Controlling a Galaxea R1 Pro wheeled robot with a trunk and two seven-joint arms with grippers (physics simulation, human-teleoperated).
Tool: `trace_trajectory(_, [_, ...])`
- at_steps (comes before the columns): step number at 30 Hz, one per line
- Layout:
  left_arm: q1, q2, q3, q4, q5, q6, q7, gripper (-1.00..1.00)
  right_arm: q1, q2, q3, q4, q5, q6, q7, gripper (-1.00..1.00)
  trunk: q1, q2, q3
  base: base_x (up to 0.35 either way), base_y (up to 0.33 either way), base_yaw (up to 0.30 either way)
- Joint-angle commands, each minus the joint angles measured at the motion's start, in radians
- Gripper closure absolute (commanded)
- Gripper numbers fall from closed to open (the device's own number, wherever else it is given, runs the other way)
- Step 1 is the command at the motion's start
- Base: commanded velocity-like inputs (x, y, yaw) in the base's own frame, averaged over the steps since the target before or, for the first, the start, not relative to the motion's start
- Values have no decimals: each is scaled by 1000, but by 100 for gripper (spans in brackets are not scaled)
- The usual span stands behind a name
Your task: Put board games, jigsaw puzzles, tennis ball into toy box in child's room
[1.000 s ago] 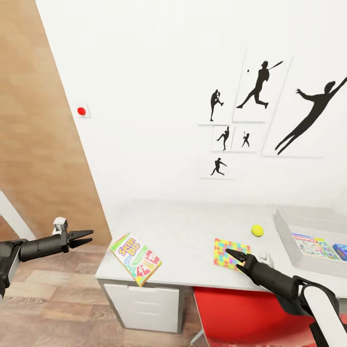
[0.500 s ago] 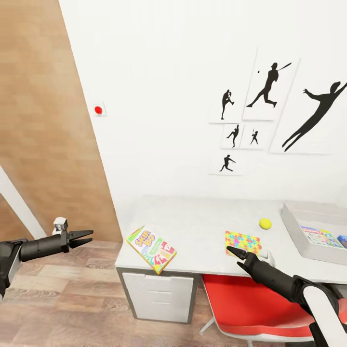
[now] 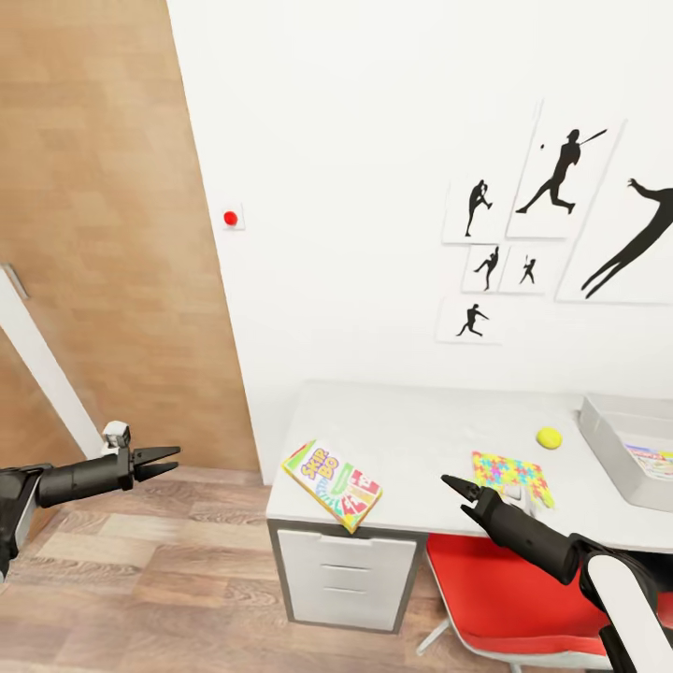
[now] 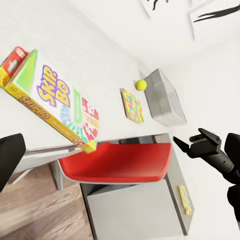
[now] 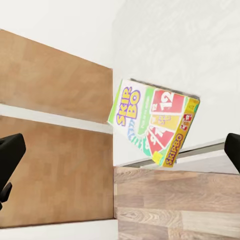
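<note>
The Skip-Bo board game (image 3: 332, 484) lies on the table (image 3: 421, 430), hanging over its front left corner; it also shows close up in the wrist views (image 4: 55, 100) (image 5: 155, 122). One jigsaw puzzle (image 3: 509, 475) lies further right, with the tennis ball (image 3: 549, 437) behind it. The toy box (image 3: 617, 439) stands at the table's right end, and a printed box (image 3: 654, 460) lies inside it. My right gripper (image 3: 451, 486) hovers open at the table's front edge, just left of the jigsaw. My left gripper (image 3: 168, 458) hangs open over the floor, well left of the table. The bed is out of view.
A red chair (image 3: 505, 589) is tucked under the table beside white drawers (image 3: 346, 579). A wood-panelled wall (image 3: 103, 234) stands on the left and a wood-plank floor (image 3: 150, 589) lies below. Baseball silhouettes (image 3: 561, 173) and a red button (image 3: 230, 218) hang on the white wall.
The whole picture has shifted right, so the camera has turned left; the toy box now sits at the right edge. Both arms keep their places in the view.
</note>
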Motion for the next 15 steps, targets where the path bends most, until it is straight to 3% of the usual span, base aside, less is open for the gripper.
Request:
trace_trajectory(1, [-1, 0, 2, 0, -9, 10, -8, -100, -1, 0, -2, 0, 1, 5, 1, -100, 1, -2, -1, 0, 281, 14])
trace_trajectory(8, [-1, -1, 3, 0, -9, 10, -7, -100, -1, 0, -3, 2, 1, 5, 3, -100, 1, -2, 11, 20, 282, 5])
trace_trajectory(15, [-1, -1, 3, 0, -9, 10, -8, -100, -1, -1, -6, 4, 1, 5, 6, -100, 1, -2, 20, 114, 281, 0])
